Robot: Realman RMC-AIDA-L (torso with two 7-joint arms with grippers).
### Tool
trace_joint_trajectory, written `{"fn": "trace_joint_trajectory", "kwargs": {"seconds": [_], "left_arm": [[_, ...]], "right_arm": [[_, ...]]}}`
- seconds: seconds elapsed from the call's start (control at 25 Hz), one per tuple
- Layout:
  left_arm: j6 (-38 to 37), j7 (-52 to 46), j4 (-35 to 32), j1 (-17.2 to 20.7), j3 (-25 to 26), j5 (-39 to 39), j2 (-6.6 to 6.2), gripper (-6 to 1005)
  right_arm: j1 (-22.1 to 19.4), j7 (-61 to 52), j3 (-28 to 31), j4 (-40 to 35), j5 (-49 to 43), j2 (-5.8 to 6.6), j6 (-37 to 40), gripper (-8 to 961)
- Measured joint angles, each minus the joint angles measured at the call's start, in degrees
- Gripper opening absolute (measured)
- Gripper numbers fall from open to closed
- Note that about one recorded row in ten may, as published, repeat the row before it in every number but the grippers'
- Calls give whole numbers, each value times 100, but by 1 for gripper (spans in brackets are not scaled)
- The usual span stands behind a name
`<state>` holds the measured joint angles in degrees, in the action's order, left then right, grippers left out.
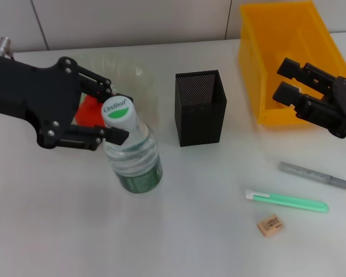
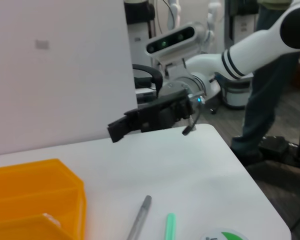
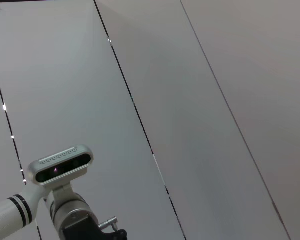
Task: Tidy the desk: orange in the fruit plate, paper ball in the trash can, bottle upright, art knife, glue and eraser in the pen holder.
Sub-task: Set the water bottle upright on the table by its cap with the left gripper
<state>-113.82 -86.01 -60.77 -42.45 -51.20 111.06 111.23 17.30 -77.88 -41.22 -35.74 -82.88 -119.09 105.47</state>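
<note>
The clear bottle (image 1: pixel 134 158) with the green label is held up above the white desk (image 1: pixel 57 231). At its neck, just below the white cap (image 2: pixel 225 236), my left gripper (image 1: pixel 122 117) is shut on it. Behind that gripper the red-orange orange (image 1: pixel 89 109) lies in the pale-green fruit plate (image 1: pixel 124 72), partly hidden. My right gripper (image 1: pixel 281 79) hangs open and empty over the yellow trash can (image 1: pixel 265 52). At the right lie the grey marker, the green art knife and the tan eraser (image 1: pixel 270 225). The black mesh pen holder (image 1: pixel 200 107) stands mid-desk. The paper ball shows partly in the yellow trash can.
The left wrist view looks across the desk at the yellow bin (image 2: pixel 35 200), the grey marker, the green art knife and the right gripper (image 2: pixel 117 131) farther off. A person stands beyond the desk's edge. The right wrist view shows wall panels and a camera on a white robot arm.
</note>
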Motion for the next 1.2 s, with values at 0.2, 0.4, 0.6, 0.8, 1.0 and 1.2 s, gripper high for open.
{"fn": "trace_joint_trajectory", "kwargs": {"seconds": [0.2, 0.4, 0.6, 0.8, 1.0, 1.2], "left_arm": [[13, 42, 260, -24, 121, -49, -101, 475], [110, 200, 470, -2, 156, -48, -123, 476], [331, 298, 608, 54, 196, 8, -134, 477], [580, 510, 855, 112, 202, 232, -146, 479], [690, 639, 1032, 181, 215, 302, -146, 480], [807, 657, 1040, 275, 309, 308, -155, 481]], "right_arm": [[8, -3, 0, -6, 0, 0, -1, 776], [17, -5, 0, -3, 0, 0, 1, 776], [19, -7, 0, -1, 0, 0, 3, 776], [13, -8, 0, 11, 0, 0, 3, 775], [9, -8, 0, 14, 0, 0, 2, 776], [13, -8, -1, 14, 0, 0, -4, 776]]}}
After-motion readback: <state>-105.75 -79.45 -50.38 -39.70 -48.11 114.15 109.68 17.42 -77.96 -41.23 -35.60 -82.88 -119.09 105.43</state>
